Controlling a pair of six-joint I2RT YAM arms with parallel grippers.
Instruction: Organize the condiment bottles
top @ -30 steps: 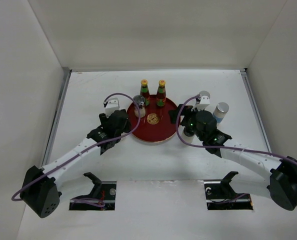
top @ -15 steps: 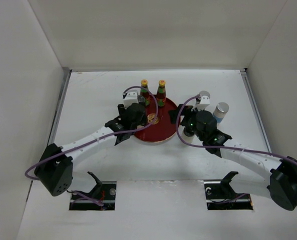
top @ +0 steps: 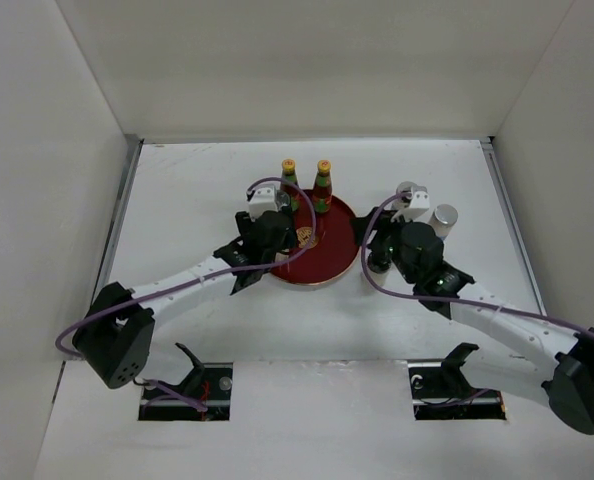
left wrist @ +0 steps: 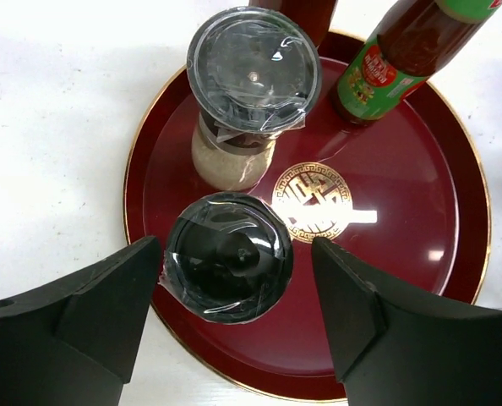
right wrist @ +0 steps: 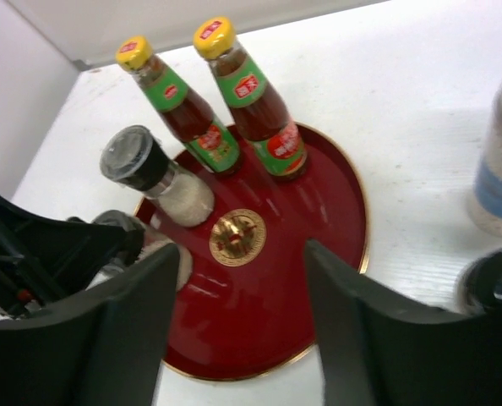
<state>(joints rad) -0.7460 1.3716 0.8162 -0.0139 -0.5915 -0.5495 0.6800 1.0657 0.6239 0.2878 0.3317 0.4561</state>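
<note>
On the round red tray stand two slim red bottles with yellow caps at the back. A dark-lidded jar of white grains stands at the tray's left. A second dark-lidded jar stands on the tray's near-left rim area between the fingers of my left gripper, which is open with a gap on the right side. My right gripper hovers open over the tray's right edge, holding nothing. Off the tray to the right are a white shaker and another dark-lidded jar.
In the top view a second silver-topped shaker stands behind the right wrist, beside the shaker. White walls enclose the table on three sides. My two arms meet near the tray, left and right.
My left arm swung right from beside the tray to over its left part and its jaws widened around the jar. My right gripper's jaws narrowed and the arm shifted slightly.
</note>
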